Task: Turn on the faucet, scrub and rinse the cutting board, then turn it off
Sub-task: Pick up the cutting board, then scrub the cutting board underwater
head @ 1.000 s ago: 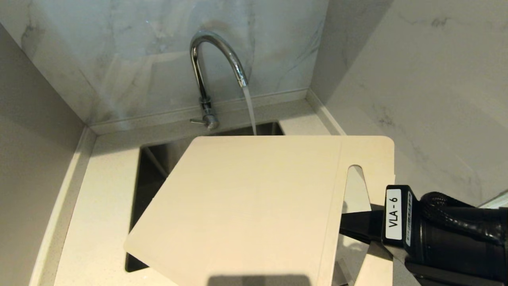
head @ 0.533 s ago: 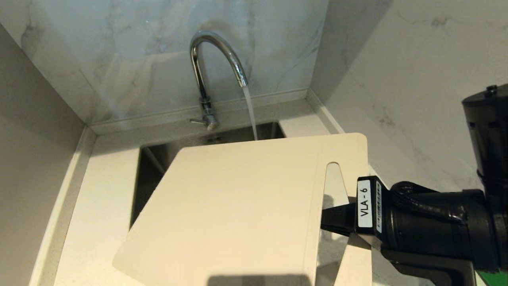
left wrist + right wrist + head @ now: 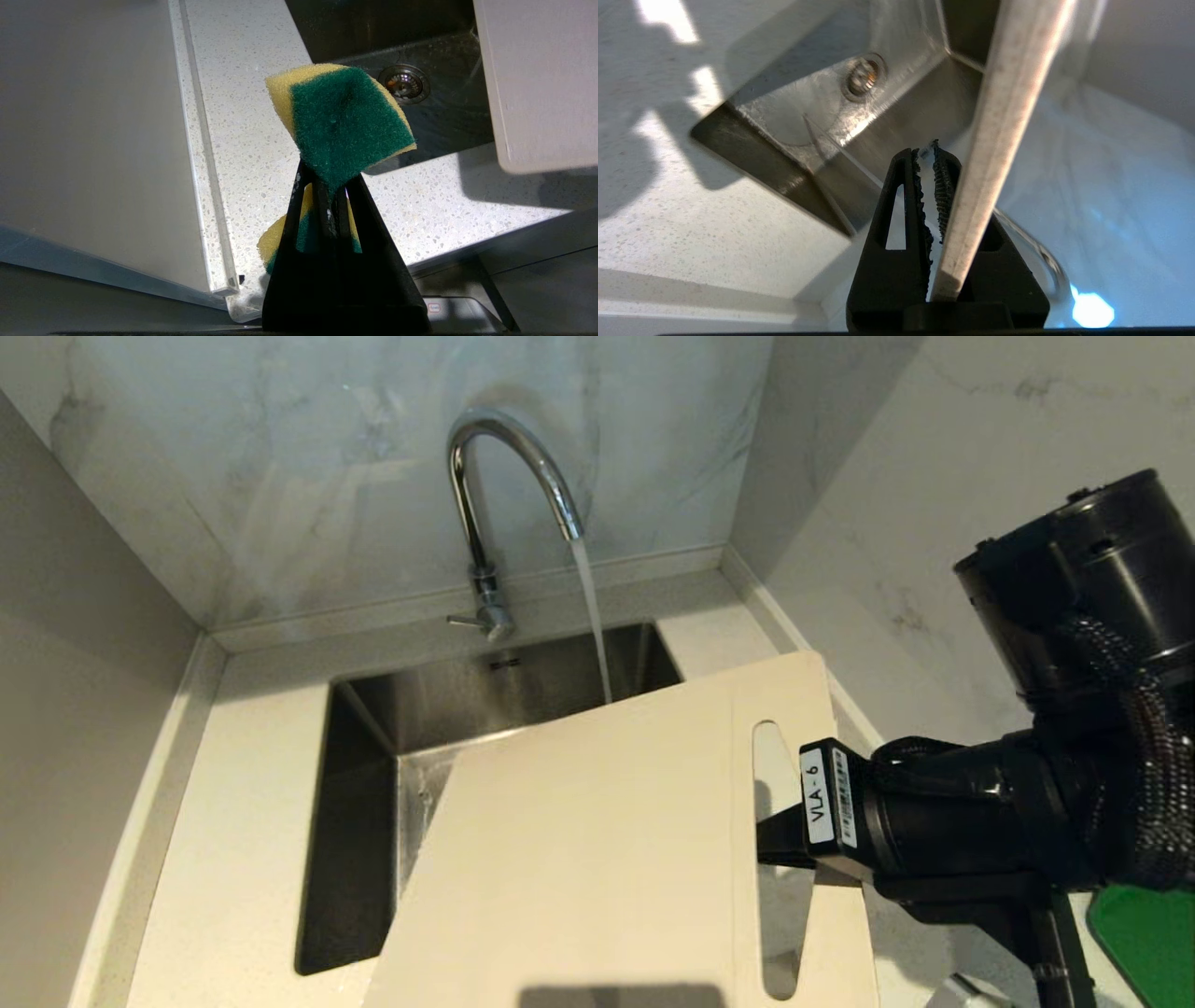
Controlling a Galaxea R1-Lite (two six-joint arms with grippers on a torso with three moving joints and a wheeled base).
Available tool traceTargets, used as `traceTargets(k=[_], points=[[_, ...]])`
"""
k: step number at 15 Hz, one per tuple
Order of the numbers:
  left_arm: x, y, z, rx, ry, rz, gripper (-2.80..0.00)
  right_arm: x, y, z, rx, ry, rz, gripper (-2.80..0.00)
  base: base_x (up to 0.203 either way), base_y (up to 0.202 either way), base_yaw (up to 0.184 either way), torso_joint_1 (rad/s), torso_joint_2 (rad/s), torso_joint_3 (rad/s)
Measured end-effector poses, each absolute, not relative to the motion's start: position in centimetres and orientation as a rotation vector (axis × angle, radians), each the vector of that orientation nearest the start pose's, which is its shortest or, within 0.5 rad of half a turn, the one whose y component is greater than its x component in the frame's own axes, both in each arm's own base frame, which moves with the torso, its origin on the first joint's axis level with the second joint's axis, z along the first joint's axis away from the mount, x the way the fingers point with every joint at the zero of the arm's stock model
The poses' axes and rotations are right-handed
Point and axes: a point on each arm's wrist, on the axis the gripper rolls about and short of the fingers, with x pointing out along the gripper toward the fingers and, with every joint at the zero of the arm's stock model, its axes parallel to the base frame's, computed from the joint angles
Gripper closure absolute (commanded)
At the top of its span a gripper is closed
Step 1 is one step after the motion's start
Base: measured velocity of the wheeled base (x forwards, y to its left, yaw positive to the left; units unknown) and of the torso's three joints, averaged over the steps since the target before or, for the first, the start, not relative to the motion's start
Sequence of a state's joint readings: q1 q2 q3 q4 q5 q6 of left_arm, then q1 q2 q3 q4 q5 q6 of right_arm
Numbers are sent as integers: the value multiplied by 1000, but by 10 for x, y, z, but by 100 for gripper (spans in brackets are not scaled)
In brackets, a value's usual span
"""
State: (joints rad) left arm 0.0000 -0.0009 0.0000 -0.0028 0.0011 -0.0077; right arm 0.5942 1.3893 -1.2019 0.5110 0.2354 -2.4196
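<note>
right gripper (image 3: 780,840): clamped on cutting board (image 3: 579,859) at its slot end
left gripper (image 3: 327,196): pinching sponge (image 3: 343,121)
faucet (image 3: 504,495): running beyond board

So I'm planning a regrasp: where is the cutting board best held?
Grip the cutting board at its short end by the slot handle, coming edge-on from the robot's right, as the right end effector does: the thin strip there fits between its fingers.
</note>
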Motion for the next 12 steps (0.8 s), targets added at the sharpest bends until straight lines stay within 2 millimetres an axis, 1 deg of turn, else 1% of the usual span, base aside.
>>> traceTargets(k=[3, 7, 9, 12], points=[[-23, 0, 76, -8, -4, 1, 0, 187, 120, 276, -2288, -615, 1256, 0, 0, 0, 0, 0, 0, 0], [-23, 0, 76, -8, -4, 1, 0, 213, 126, 295, -2348, -619, 1279, 0, 0, 0, 0, 0, 0, 0], [-23, 0, 76, -7, -4, 1, 0, 229, 132, 302, -2373, -627, 1277, 0, 0, 0, 0, 0, 0, 0], [-23, 0, 76, -7, -4, 1, 0, 255, 137, 306, -2391, -616, 1249, 0, 0, 0, 0, 0, 0, 0]])
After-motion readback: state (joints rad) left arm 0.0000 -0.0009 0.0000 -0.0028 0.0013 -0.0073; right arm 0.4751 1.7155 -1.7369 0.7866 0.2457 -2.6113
